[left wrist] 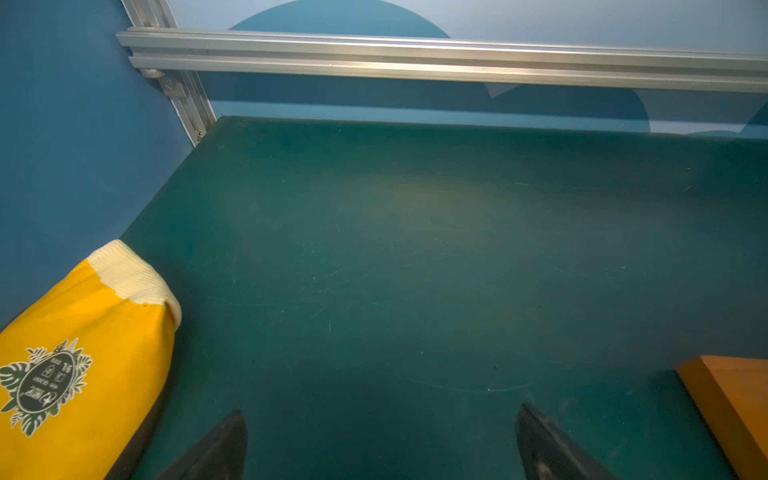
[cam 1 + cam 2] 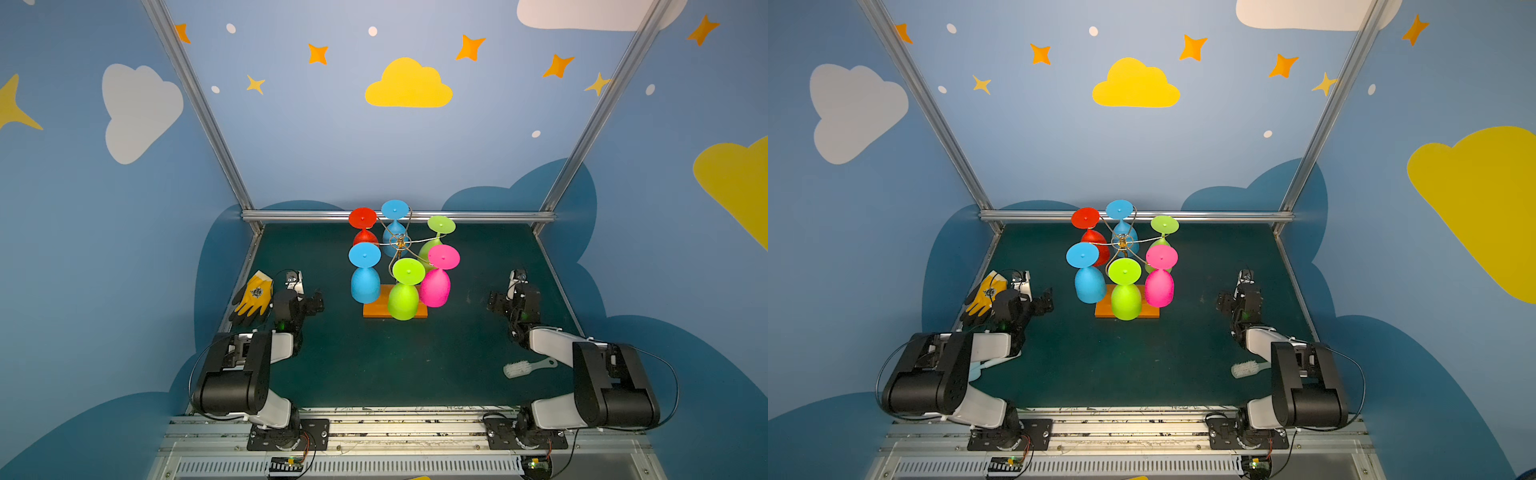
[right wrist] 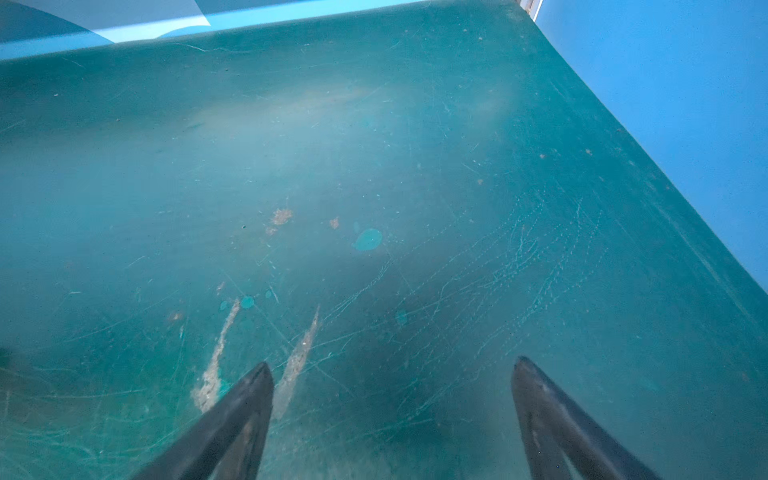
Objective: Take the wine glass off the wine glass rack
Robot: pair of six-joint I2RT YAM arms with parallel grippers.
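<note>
The wine glass rack (image 2: 400, 241) (image 2: 1122, 241), thin gold wire on an orange wooden base (image 2: 374, 311) (image 2: 1105, 309), stands mid-table in both top views. Several coloured wine glasses hang upside down from it; nearest the front are a blue wine glass (image 2: 365, 274), a green wine glass (image 2: 405, 291) and a pink wine glass (image 2: 438, 278). My left gripper (image 2: 318, 300) (image 1: 380, 409) rests open low over the mat, left of the rack, with a corner of the base (image 1: 731, 395) beside it. On the rack's right my right gripper (image 2: 493, 301) (image 3: 392, 363) is open and holds nothing.
A yellow work glove (image 2: 253, 295) (image 1: 83, 353) lies at the table's left edge beside the left gripper. A white brush (image 2: 525, 368) (image 2: 1246, 368) lies by the right arm. An aluminium rail (image 2: 399, 216) and blue walls close the back and sides.
</note>
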